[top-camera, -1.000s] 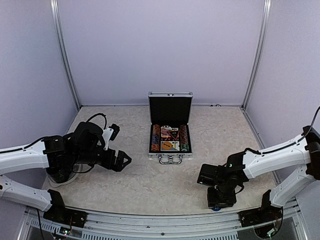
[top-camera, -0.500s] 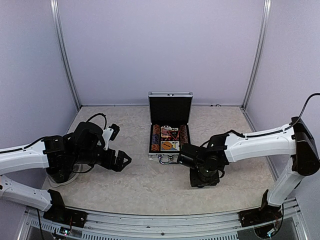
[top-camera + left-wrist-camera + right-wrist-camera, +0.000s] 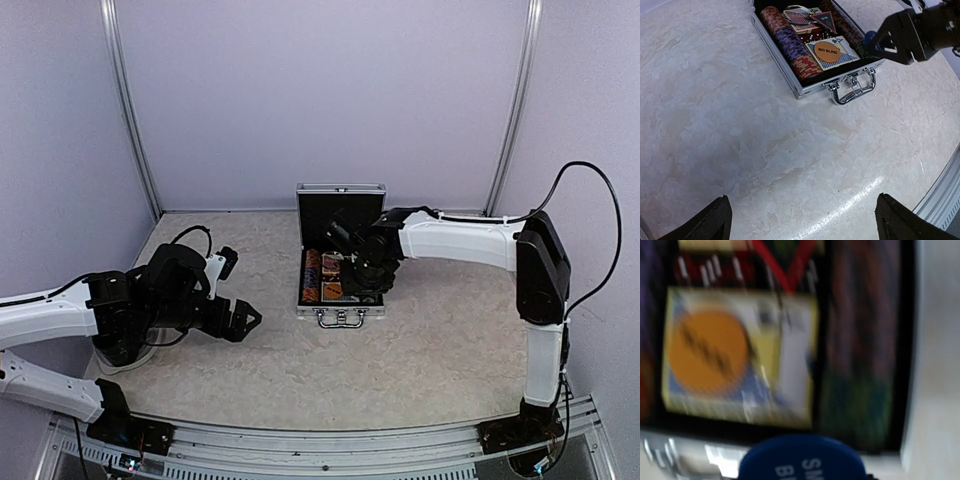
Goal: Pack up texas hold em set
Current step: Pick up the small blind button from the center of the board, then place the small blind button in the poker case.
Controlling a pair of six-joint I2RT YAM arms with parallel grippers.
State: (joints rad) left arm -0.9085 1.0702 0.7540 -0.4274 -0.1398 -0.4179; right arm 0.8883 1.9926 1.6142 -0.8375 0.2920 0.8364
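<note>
The silver briefcase (image 3: 340, 313) stands open mid-table, its black-lined lid (image 3: 340, 215) upright. In the left wrist view the case (image 3: 807, 89) holds chip rows (image 3: 790, 42), a card deck with the orange button (image 3: 828, 51) on it, and the dark triangle marker (image 3: 822, 21). My right gripper (image 3: 362, 278) hangs over the case's right front part, shut on the round blue button (image 3: 802, 460), which also shows in the left wrist view (image 3: 870, 36). The blurred right wrist view shows the orange button (image 3: 707, 350) below. My left gripper (image 3: 245, 322) is open and empty over bare table left of the case.
A pale round plate edge (image 3: 122, 362) shows under my left arm at the table's left side. The enclosure walls and metal posts stand close behind the case. The case handle (image 3: 852, 89) points toward the near edge.
My right arm has swung from the near right of the table up and over the open case, carrying the blue button. My left arm has not moved.
</note>
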